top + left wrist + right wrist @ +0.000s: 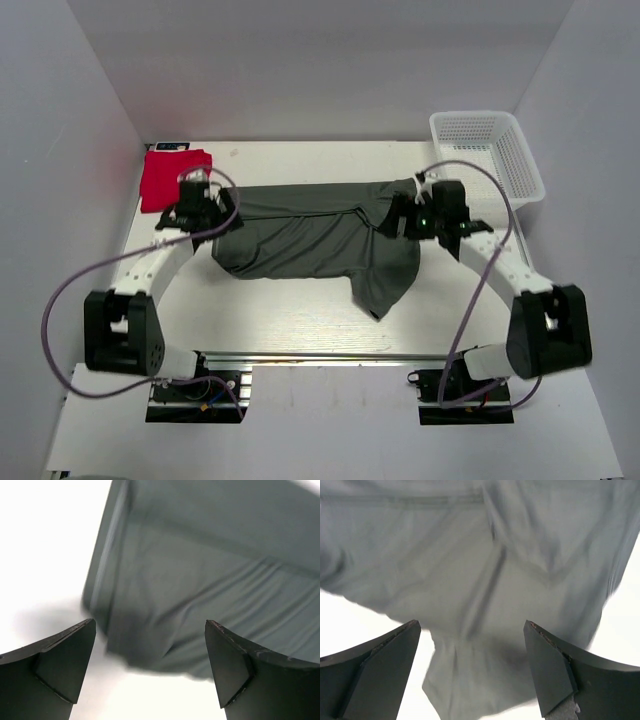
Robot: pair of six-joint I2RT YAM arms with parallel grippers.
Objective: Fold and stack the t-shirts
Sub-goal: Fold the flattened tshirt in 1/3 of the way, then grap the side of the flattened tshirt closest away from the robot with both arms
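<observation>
The dark grey-green t-shirt lies spread and wrinkled across the middle of the table, with one part hanging toward the near right. My left gripper is open over its left edge, and the cloth lies below the open fingers, not held. My right gripper is open over the shirt's right end, where the cloth shows between the spread fingers. The bright red t-shirt lies folded at the far left corner, apart from both grippers.
A white mesh basket stands at the far right corner of the table. White walls close in the table on the left, right and back. Both arms' cables loop out to the sides.
</observation>
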